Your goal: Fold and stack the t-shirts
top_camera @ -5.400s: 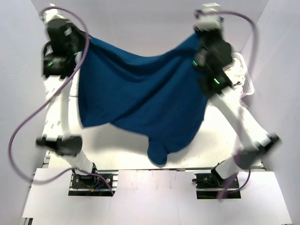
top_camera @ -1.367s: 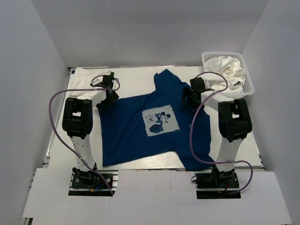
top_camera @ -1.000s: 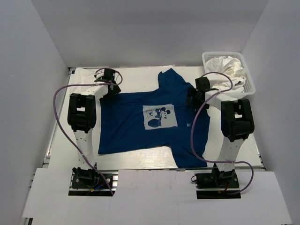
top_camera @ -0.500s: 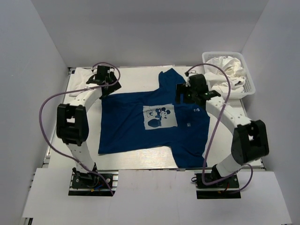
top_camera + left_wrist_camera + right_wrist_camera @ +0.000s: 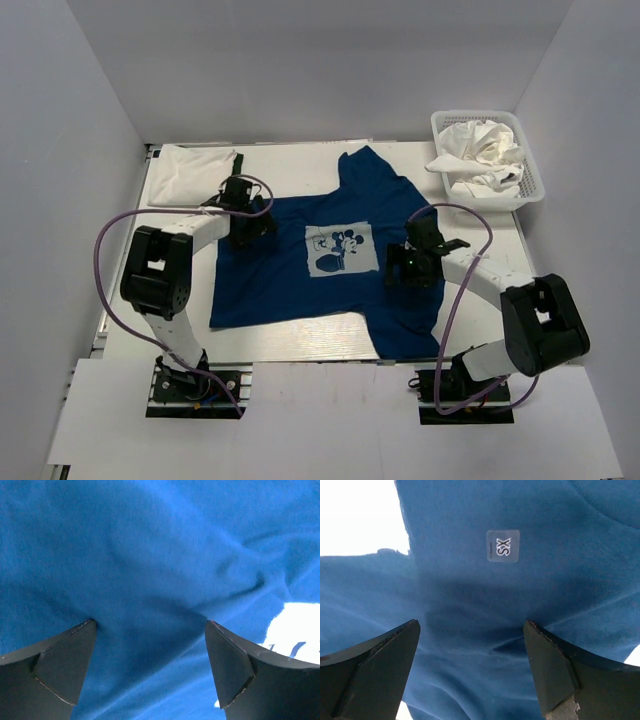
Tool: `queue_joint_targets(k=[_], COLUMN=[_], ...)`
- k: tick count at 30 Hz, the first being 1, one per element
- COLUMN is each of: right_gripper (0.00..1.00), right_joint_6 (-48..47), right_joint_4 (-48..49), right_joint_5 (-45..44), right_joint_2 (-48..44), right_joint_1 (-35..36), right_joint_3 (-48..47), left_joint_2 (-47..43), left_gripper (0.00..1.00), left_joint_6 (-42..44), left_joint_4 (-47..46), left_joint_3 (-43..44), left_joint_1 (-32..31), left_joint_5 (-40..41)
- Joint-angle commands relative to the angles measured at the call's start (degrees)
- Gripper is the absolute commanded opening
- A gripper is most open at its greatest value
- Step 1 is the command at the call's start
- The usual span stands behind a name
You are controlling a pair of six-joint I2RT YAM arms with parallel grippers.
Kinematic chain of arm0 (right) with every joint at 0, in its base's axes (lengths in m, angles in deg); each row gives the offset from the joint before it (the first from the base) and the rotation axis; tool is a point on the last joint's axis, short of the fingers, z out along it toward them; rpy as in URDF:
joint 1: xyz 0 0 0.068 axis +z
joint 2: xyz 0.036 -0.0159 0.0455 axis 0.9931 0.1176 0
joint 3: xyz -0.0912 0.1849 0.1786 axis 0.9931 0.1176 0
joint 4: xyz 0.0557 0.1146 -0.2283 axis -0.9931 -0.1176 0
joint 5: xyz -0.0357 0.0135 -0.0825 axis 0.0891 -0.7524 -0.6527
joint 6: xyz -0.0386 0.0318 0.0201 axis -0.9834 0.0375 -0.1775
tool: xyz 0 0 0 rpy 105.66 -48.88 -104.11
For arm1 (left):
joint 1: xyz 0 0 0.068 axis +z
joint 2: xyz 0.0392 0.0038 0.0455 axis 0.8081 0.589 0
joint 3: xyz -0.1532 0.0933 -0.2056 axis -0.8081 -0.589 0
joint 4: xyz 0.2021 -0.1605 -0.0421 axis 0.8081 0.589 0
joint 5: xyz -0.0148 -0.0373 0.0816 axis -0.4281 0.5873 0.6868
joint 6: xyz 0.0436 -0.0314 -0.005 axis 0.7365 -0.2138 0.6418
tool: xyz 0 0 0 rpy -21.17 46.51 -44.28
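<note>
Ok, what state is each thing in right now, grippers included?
blue t-shirt: spread flat on the table, print up, not yet folded.
white t-shirt: lying flat at the far left corner, looks folded.
white t-shirts: crumpled in the basket.
basket: upright, full.
left gripper: open over the blue t-shirt's left side, holding nothing.
right gripper: open over its right side, holding nothing.

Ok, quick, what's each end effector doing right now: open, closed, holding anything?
Left end effector: open, holding nothing, just above the blue t-shirt.
Right end effector: open, holding nothing, just above the same shirt.
</note>
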Motion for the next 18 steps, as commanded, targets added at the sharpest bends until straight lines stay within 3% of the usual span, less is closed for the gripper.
queue_joint_targets(k=[1, 6, 13, 18], right_gripper=[0.90, 0.90, 0.90, 0.90], right_joint_6=[3.96, 6.15, 10.47, 7.41], right_joint_4=[-5.66, -11.01, -21.47, -19.47], right_joint_5=[-1.11, -1.99, -1.55, 0.29], right_joint_2=[-1.27, -1.35, -6.63, -12.50], right_joint_1=[-1.22, -2.89, -4.30, -3.69], right_joint_3=[3.99, 8.48, 5.68, -0.35], left_joint_2=[3.86, 6.41, 8.62, 3.36], left_gripper=[1.00, 1.00, 1.00, 1.00], left_joint_6=[-1.07, -1.07, 0.33, 5.78], left_joint_4=[1.68, 2.74, 14.33, 10.47], left_joint_3=[2.25, 4.35, 12.19, 11.48], left_joint_1=[0.24, 0.24, 0.16, -1.42], left_joint_5=[2.50, 6.54, 13.05, 2.51])
